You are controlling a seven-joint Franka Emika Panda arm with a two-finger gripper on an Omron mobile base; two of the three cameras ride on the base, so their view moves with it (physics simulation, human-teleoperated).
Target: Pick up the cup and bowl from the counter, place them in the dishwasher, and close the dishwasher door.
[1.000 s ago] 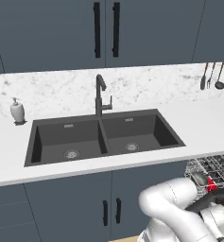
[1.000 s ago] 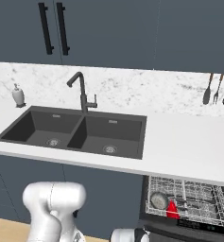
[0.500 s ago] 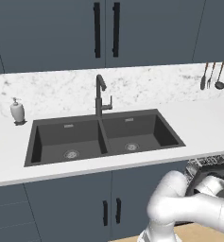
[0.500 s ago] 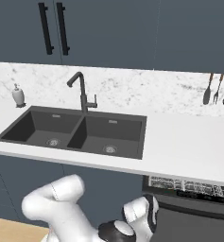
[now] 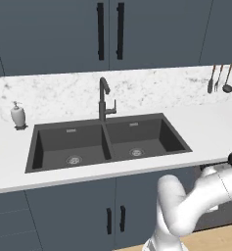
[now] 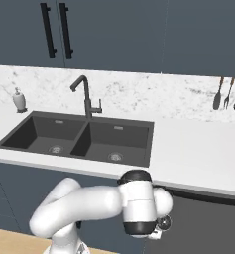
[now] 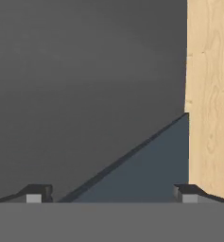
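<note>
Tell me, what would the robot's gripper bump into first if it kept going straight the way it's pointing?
Most likely the dishwasher door. In the hand view, the gripper points at that flat dark grey panel, with its jaws spread apart and nothing between them. Exactly how near it is is hard to judge.

White counter [image 5: 205, 132] runs along marble backsplash w/ dark double sink [image 5: 107, 142] set in the middle, faucet [image 5: 104, 100] behind the divider. White soap bottle [image 5: 18, 115] stands on it left of sink, nr the wall.
</note>
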